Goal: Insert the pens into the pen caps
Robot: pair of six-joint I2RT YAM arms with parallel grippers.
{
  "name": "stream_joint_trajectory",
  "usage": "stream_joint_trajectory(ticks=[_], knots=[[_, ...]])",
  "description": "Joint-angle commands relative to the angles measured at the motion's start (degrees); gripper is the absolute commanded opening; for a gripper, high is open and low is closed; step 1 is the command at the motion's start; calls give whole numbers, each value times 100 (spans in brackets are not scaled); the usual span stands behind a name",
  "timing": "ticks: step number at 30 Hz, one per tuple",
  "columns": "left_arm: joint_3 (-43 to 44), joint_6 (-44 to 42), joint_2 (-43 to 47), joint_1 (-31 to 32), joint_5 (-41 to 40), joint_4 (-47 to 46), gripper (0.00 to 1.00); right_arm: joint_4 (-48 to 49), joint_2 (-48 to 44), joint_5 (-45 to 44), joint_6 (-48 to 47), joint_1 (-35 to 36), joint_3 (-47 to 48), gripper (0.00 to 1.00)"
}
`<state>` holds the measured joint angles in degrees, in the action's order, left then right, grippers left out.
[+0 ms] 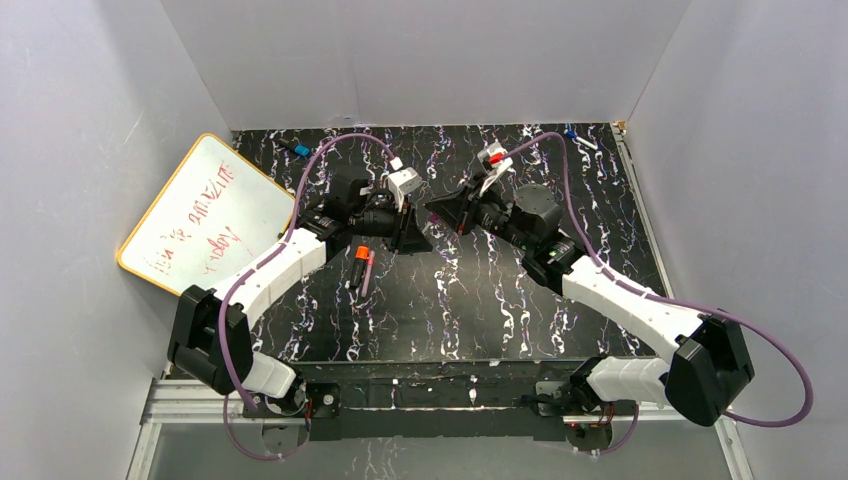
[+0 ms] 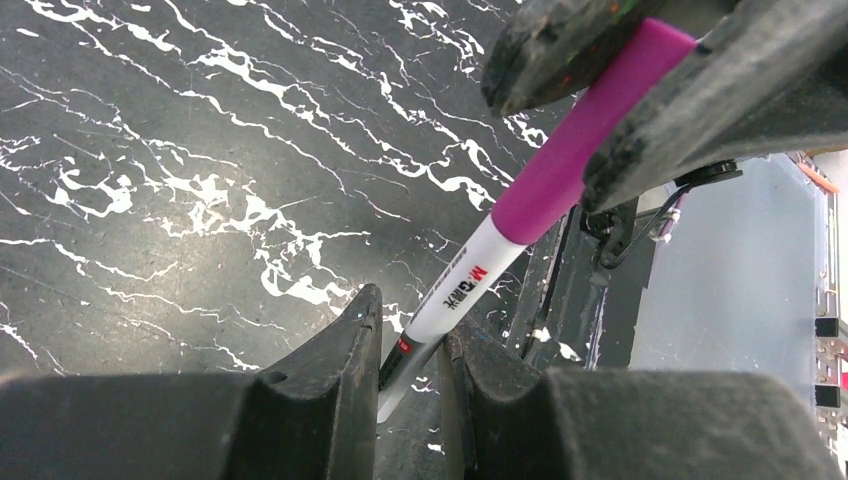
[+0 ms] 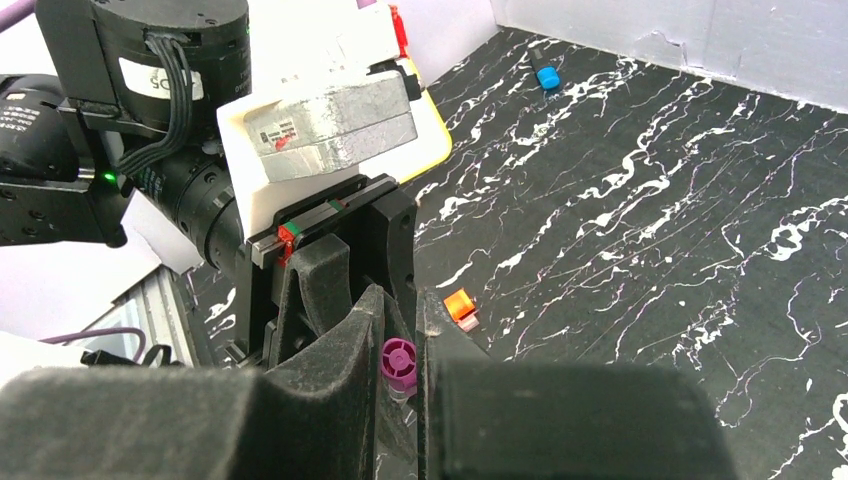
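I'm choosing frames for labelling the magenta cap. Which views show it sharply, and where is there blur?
Left wrist: magenta cap and pen print sharp; left gripper fingers soft, dark. Right wrist: only the cap's end shows, fairly sharp, between the blurred right gripper fingers. Top external: evenly lit, cap too small to make out.

Marbled table (image 1: 480, 300) holds orange-tipped pen (image 1: 356, 268), seemingly magenta pen (image 1: 368, 272) beside.

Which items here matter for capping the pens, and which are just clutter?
Job:
- white pen, in left jaws
- magenta cap, in right jaws
- orange-tipped pen, on table
- magenta pen, beside it

Clutter:
- whiteboard
- blue-tipped marker
- small blue piece, far corner
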<state>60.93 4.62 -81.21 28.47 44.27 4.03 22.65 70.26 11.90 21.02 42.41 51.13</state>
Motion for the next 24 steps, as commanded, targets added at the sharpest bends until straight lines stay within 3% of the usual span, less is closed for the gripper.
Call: stream_joint_trajectory(ticks=[1,24], knots=[[896,375,347,-316,-1129,-1566,0,-2073,260,2427,407,791,-429,1],[1079,358,363,-280,-1091,-1553,0,-1637,370,2344,678,985,-701,1]])
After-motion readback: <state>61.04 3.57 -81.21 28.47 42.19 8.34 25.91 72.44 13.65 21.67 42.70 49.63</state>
